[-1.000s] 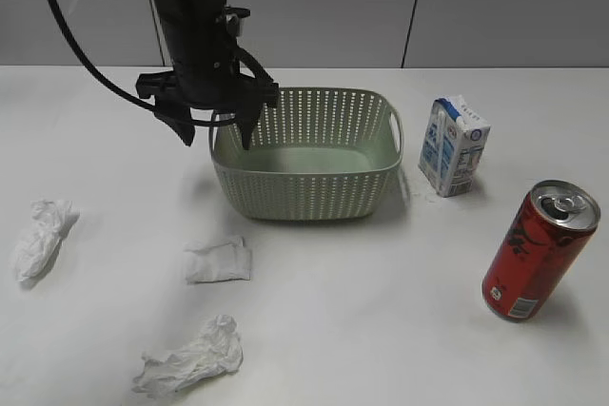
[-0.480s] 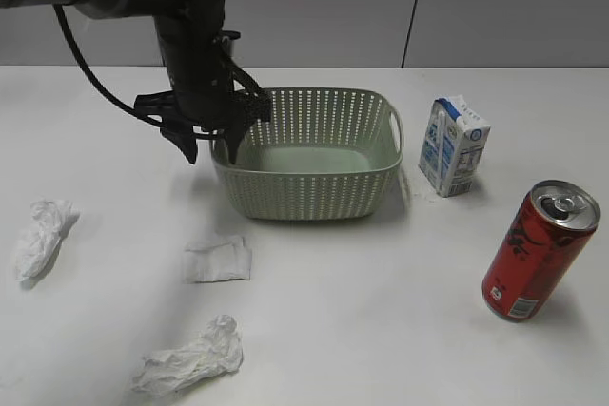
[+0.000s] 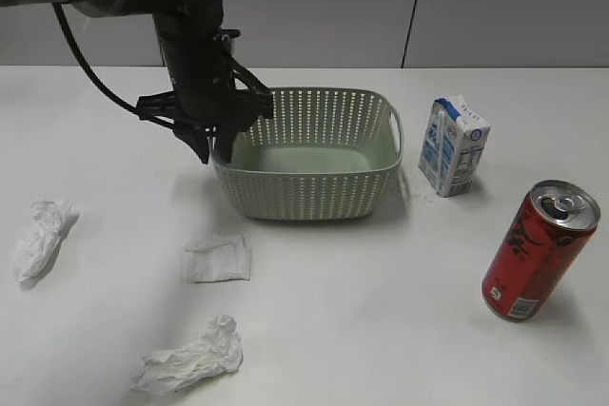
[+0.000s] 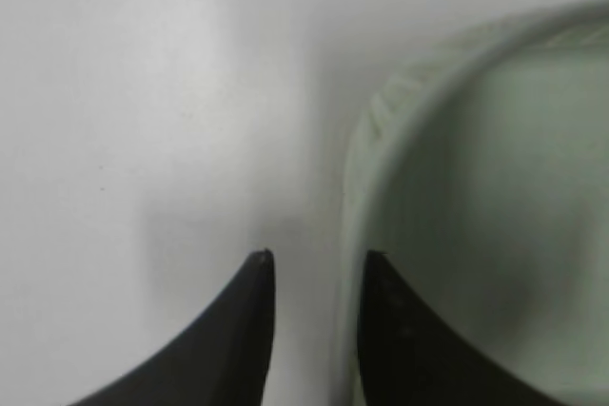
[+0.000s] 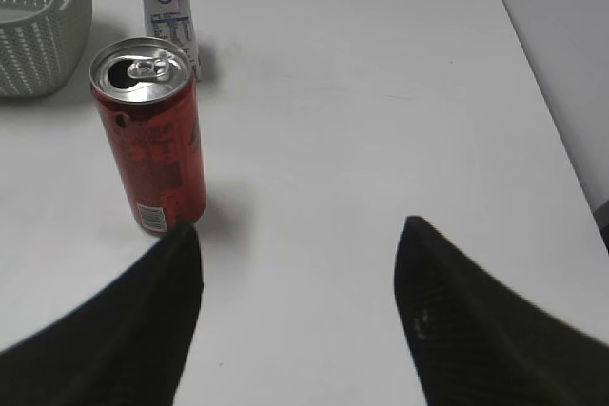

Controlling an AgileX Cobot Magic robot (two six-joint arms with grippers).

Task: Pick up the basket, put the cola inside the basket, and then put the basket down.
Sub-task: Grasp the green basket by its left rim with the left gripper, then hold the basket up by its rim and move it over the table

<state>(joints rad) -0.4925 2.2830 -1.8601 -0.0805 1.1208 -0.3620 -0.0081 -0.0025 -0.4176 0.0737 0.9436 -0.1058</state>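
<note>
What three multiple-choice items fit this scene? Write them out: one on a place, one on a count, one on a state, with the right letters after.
1. Where does the cola stand?
A. inside the basket
B. on the table, right of the carton
C. in the right hand

2. How many crumpled tissues lie on the table?
A. one
B. three
C. five

3. How is the left hand placed?
A. straddling the basket's left wall
B. shut on the cola
C. resting on a tissue

Answers:
1 B: the can stands upright on the table, right of and nearer than the carton.
2 B: three tissues show left of and in front of the basket.
3 A: one finger is outside the rim, one inside, with a gap between them.
</note>
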